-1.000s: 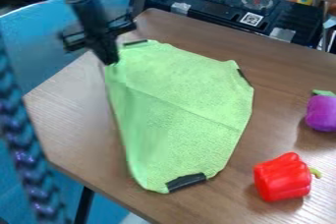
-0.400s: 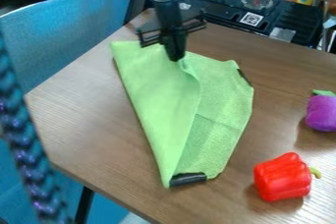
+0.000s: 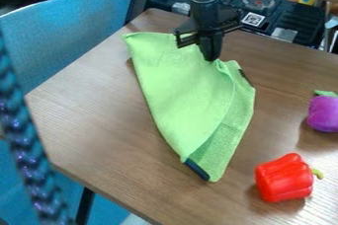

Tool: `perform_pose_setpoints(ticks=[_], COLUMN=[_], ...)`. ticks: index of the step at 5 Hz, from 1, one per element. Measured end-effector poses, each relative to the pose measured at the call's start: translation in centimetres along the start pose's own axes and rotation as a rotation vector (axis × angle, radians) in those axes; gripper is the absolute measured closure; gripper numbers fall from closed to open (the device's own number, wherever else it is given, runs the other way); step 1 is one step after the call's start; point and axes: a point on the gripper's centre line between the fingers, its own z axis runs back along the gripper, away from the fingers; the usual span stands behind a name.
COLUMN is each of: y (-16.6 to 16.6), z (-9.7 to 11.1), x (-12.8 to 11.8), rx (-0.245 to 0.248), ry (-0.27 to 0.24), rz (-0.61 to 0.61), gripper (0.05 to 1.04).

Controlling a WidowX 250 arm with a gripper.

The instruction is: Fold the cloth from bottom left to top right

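My gripper [image 3: 210,59] hangs over the upper part of the table, shut on an edge of the green cloth [image 3: 184,93]. The held edge lies near the cloth's upper right corner. A large flap is folded over from the left, and its curved edge runs from the fingertips down toward the bottom tip. To the right of that edge a strip of the lower layer shows, with dark patches at its upper right and bottom ends. The cloth's upper left corner juts out toward the back left of the table.
On the wooden table [image 3: 92,120], a red toy pepper [image 3: 285,177] stands at the lower right and a purple toy eggplant [image 3: 323,114] at the right edge. Behind the table is a black toy stove [image 3: 264,9]. A blue braided thing [image 3: 23,140] crosses the left edge.
The gripper has moved right across the cloth, drawing its left edge over the rest. The left side has folded over, and the bottom end has narrowed and shifted right.
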Motion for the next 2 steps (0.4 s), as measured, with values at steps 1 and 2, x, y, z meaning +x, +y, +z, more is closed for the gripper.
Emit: perform_pose_setpoints(ticks=[1,2], y=[-1.0,-2.0], z=[-1.0,-2.2], x=[-0.3,-0.8], rx=[0.012,0.018], ry=[-0.001,-0.006], rz=[-0.001,-0.033], gripper=[0.998,0.843])
